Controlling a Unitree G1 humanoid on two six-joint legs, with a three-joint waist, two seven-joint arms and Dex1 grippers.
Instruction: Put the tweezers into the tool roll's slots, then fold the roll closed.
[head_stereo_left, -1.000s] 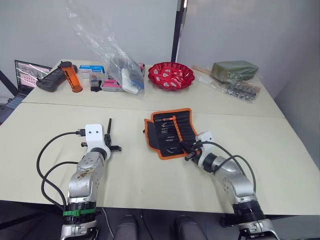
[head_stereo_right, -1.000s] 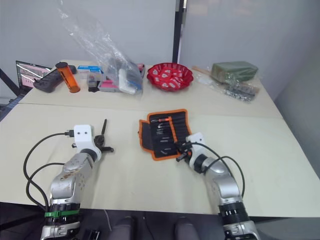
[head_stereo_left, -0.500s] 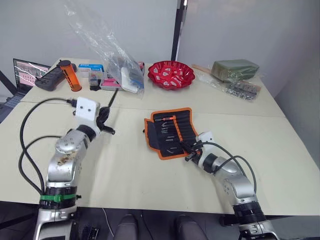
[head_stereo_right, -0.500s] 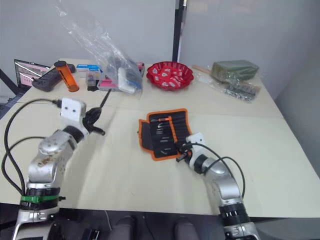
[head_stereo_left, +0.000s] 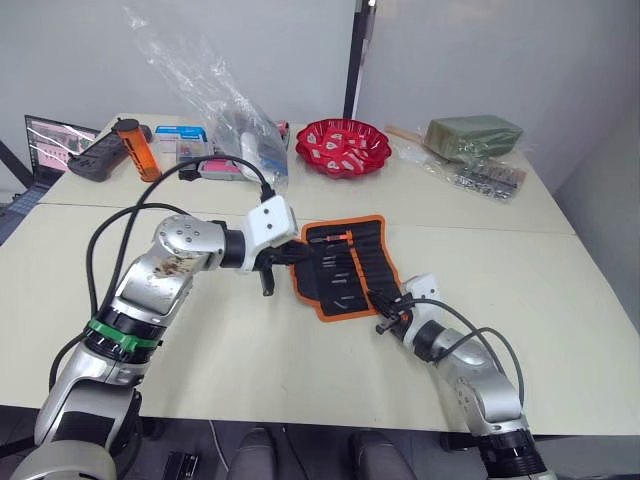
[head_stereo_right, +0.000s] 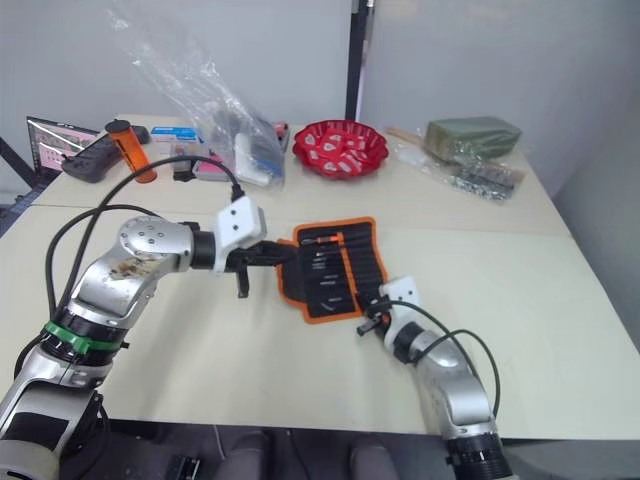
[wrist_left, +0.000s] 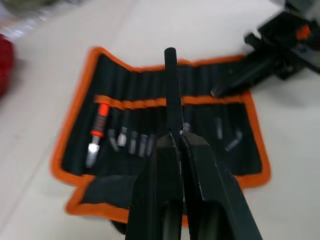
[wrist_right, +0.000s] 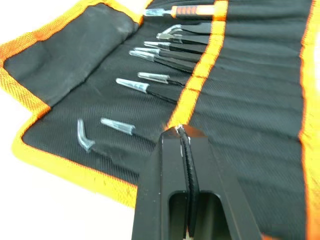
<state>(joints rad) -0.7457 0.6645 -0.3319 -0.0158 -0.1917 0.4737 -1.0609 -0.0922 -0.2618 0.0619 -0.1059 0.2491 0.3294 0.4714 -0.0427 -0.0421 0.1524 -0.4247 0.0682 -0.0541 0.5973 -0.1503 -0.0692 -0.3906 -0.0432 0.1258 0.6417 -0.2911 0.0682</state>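
Left tool (head_stereo_left: 268, 272): fingers closed on a thin black pair of tweezers. In the last second it has swung from the bare surface at the robot's left to the tool roll's 9 o'clock edge. Judgement: loading looks unfinished and this arm is bringing another pair of tweezers to the slots.

Right tool (head_stereo_left: 388, 318): fingers together on nothing, at the roll's 5 o'clock corner; it has drawn slightly back, its tips still over the fabric.

Tool roll (head_stereo_left: 372, 252): one, lying open and flat at the middle of the surface (head_stereo_left: 250, 340), orange binding all round, one orange band across its pocket rows.

Tweezers (wrist_right: 165, 62): one pair in the left tool, others seated in the slots (wrist_right: 240, 100) with silver tips showing. About seven tips appear, one of them bent, but which are tweezers I cannot tell.

Orange-handled tool (wrist_left: 98, 132): one, in an end slot.

Beyond the roll, from 10 to 2 o'clock: orange canister, one; clear plastic bag (head_stereo_left: 225, 100), one; red bowl, one; green bundle (head_stereo_left: 472, 136), one.
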